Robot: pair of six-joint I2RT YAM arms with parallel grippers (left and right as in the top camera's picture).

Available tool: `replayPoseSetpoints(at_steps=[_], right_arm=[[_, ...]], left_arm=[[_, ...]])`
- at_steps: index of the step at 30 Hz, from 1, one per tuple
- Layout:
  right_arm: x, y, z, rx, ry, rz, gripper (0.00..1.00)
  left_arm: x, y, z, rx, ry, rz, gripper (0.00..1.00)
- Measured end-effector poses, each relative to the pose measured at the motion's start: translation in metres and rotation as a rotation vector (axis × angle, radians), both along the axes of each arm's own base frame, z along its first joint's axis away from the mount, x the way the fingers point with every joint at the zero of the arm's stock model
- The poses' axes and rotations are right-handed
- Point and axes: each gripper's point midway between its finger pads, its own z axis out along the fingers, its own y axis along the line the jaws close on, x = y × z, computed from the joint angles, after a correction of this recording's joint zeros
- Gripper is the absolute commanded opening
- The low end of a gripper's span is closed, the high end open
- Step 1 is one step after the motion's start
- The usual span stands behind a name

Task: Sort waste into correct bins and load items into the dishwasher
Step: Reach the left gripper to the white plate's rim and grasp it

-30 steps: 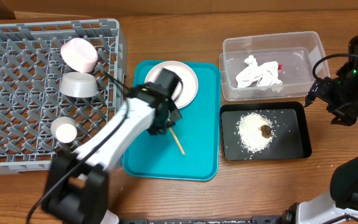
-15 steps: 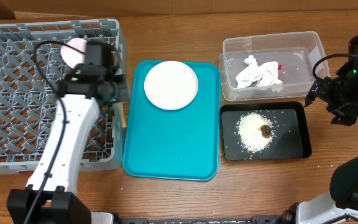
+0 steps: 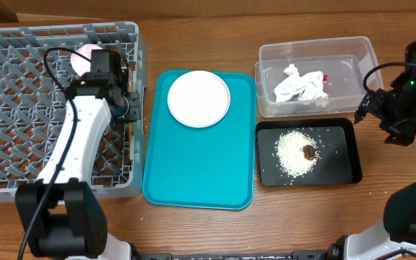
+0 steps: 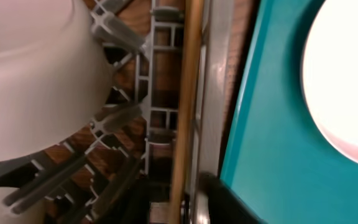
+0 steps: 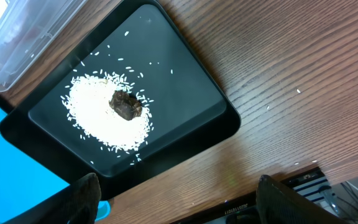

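The wooden chopstick [image 4: 185, 106] lies lengthwise along the right wall of the dish rack [image 3: 13, 152], which sits at the far left corner of the tabletop. Its lower end runs into the left gripper [image 4: 180, 208], whose jaws are partly open and opening around it. Only one wooden length shows, so I cannot tell whether it is the pair. The grey bowl [image 4: 36, 74] sits on the lattice just beside it. The teal tray [image 3: 193, 173] starts just outside that wall, mid-tabletop, and carries the white plate [image 3: 198, 99], not yet loaded.

The main risk, as I judge it, is release over the wall. The stick is thin and the grid is open, so it could drop through a cell, or roll off the rim into the gap between rack and teal tray. A sideways move could also nudge the bowl.

Near the right edge, the right gripper [image 5: 182, 202] hangs with jaws wide and empty just right of the black tray [image 5: 216, 118], which holds the rice [image 5: 101, 121].
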Motion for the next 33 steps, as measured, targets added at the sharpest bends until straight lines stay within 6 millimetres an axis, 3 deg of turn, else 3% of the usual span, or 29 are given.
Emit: replayPoseSetpoints(at_steps=[2,6,9,14,20,24,27,30,33], right_arm=[[0.0,0.0,0.0,0.0,0.0,0.0,0.82],[0.0,0.0,0.0,0.0,-0.001,0.0,0.82],[0.0,0.0,0.0,0.0,-0.001,0.0,0.82],[0.001,0.0,0.0,0.0,-0.002,0.0,0.82],[0.001,0.0,0.0,0.0,-0.002,0.0,0.82],[0.001,0.0,0.0,0.0,-0.002,0.0,0.82],[0.0,0.0,0.0,0.0,-0.002,0.0,0.82],[0.0,0.0,0.0,0.0,-0.002,0.0,0.82],[0.0,0.0,0.0,0.0,-0.002,0.0,0.82]], left_arm=[[0.0,0.0,-0.001,0.001,0.004,-0.001,0.58],[0.001,-0.002,0.008,-0.001,0.003,0.0,0.67],[0.018,-0.016,0.038,-0.009,-0.064,-0.033,0.7],[0.042,-0.07,0.069,-0.068,-0.192,-0.164,0.72],[0.034,-0.151,0.072,-0.113,-0.222,-0.379,0.74],[0.024,-0.197,0.046,-0.111,-0.168,-0.519,0.75],[0.016,-0.218,0.008,-0.093,-0.079,-0.589,0.75],[0.01,-0.225,-0.031,-0.066,0.013,-0.622,0.75],[0.003,-0.22,-0.061,-0.026,0.095,-0.624,0.71]])
